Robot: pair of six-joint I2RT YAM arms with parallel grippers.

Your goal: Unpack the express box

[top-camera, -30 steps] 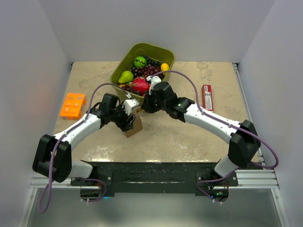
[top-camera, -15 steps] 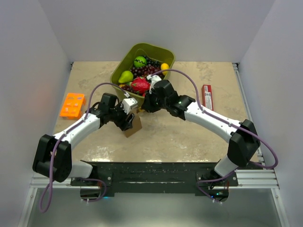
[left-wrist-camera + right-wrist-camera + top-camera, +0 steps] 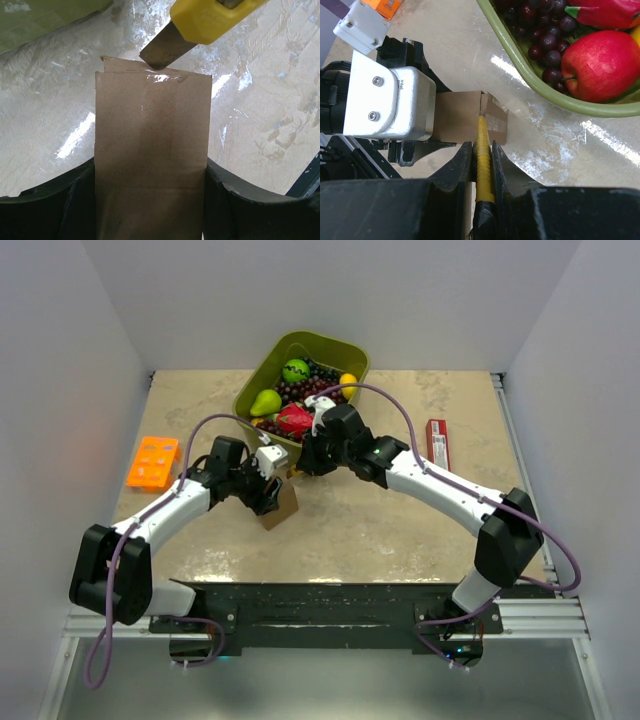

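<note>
The box [image 3: 284, 504] lies near the middle of the desk [image 3: 400, 530], a little toward 9 o'clock in the top view. It is tilted, with one corner pointing to 6 o'clock. The left gripper [image 3: 270, 492] is grasping it: in the left wrist view the brown cardboard fills the gap between the two black fingers [image 3: 45, 210], touching both. A strip of clear tape [image 3: 167, 77] shines along the box's 12 o'clock edge in that view, and a bit of flap sticks out at the 11 o'clock corner.

The right gripper [image 3: 481, 155] is clenched on a yellow knife [image 3: 482, 145], the handle pinched upright between its fingers. The grey blade [image 3: 162, 50] comes in from 1 o'clock in the left wrist view, and its tip touches the box's far edge at the tape.

A green tub [image 3: 355, 355] stands at 12 o'clock from the box, close to it but apart. It holds fruit, among it a red apple [image 3: 600, 65], dark grapes [image 3: 545, 35] and a green pear [image 3: 265, 401]. An orange tray [image 3: 153, 462] lies at 9 o'clock near the desk's edge. A red packet [image 3: 437, 445] lies at 3 o'clock, well apart from the box.
</note>
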